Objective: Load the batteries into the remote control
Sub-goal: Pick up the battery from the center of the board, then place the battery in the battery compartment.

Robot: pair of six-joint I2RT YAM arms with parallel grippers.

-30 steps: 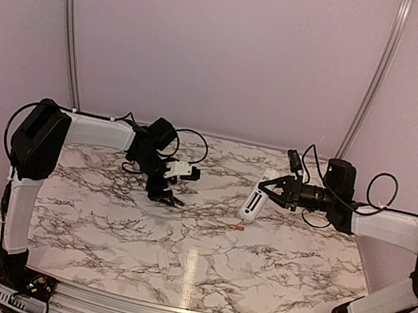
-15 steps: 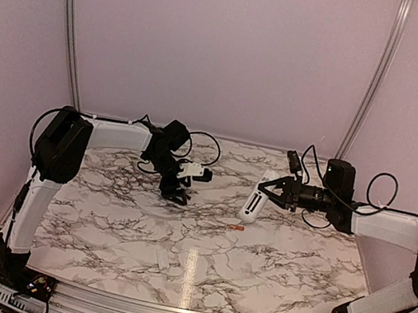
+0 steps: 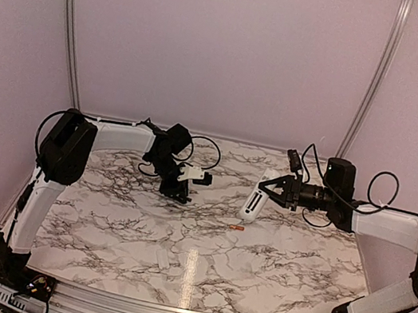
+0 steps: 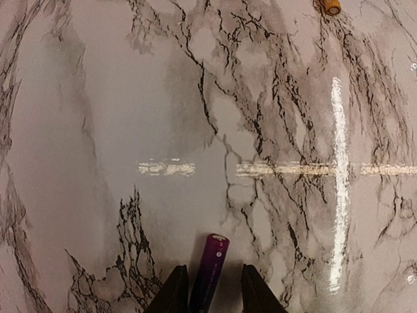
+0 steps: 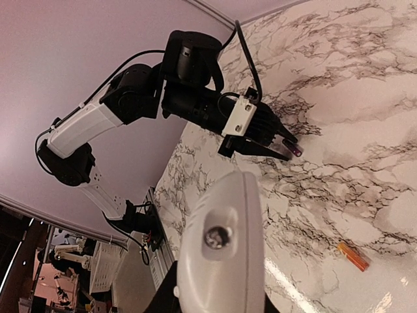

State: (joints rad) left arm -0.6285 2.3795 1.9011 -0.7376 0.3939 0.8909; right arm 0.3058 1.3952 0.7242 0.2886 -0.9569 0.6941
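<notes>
Two pincers, both busy: your left pincer [image 3: 179, 193] is closing its jaws on the dark battery [image 4: 210, 272], which sits between the fingers [image 4: 256, 291] and pokes out past their tips. Your right pincer [image 3: 270, 190] is clamped nearly closed on the remote [image 3: 252, 203], which sticks out beyond its tips, tilted down toward the table [image 3: 296, 261]. Orange battery [image 3: 237, 229] lies loose on the marble just past the remote's low end, well ahead of the left fingers.
</notes>
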